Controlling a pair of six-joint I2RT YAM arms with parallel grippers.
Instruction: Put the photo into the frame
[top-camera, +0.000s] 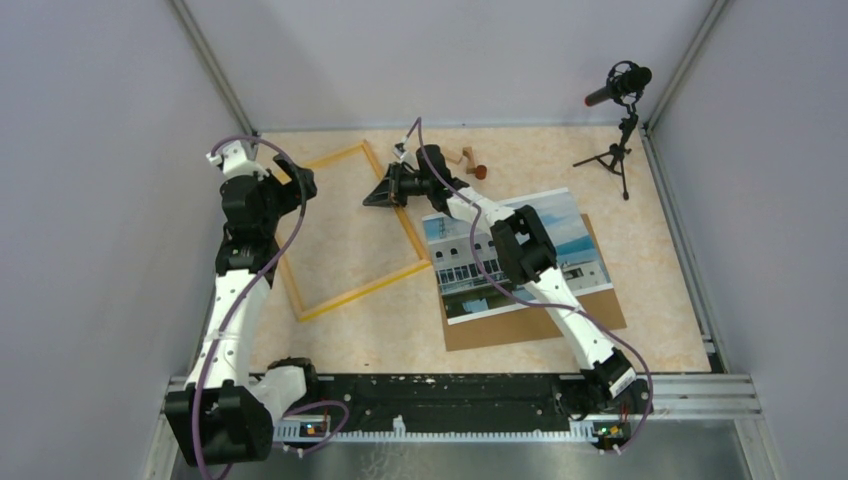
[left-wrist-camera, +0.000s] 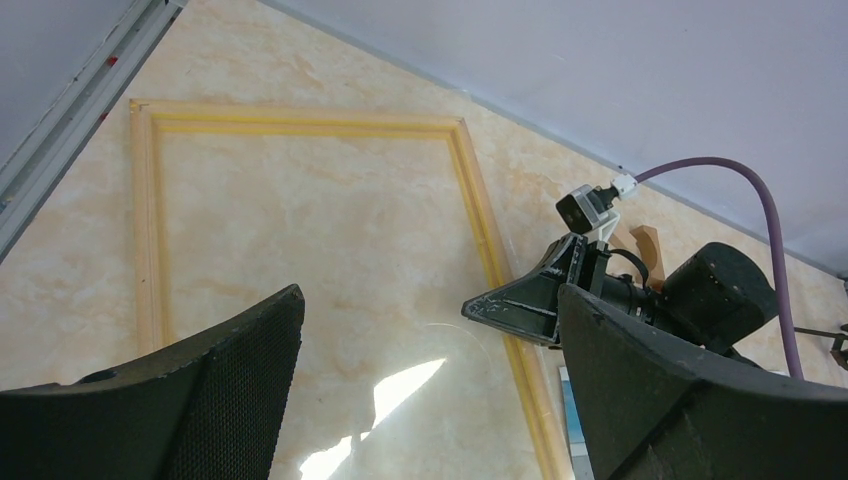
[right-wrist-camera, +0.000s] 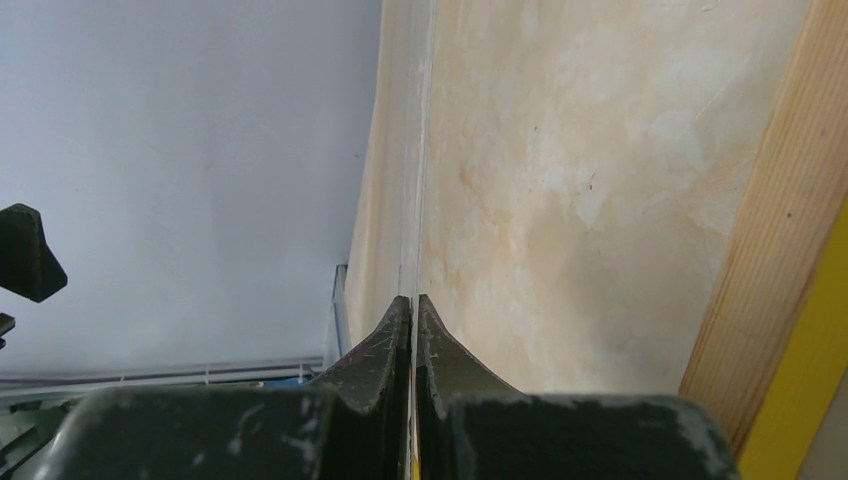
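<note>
Here, frame (top-camera: 365, 290) beside right fingers (right-wrist-camera: 375, 365) pinching clear sheet (right-wrist-camera: 413, 150), photo (top-camera: 580, 245) just outside it.

The frame (top-camera: 365, 289), a thin yellow-orange wooden rectangle, lay flat on the pale marbled tabletop left of centre in the top view, turned at an angle so one corner pointed toward the back wall. The photo (top-camera: 460, 275), a white-bordered print of a white multi-storey building under blue sky, lay face up right of centre on a brown board (top-camera: 600, 308), outside the frame, its left edge just beside the frame's right-hand corner.
</note>
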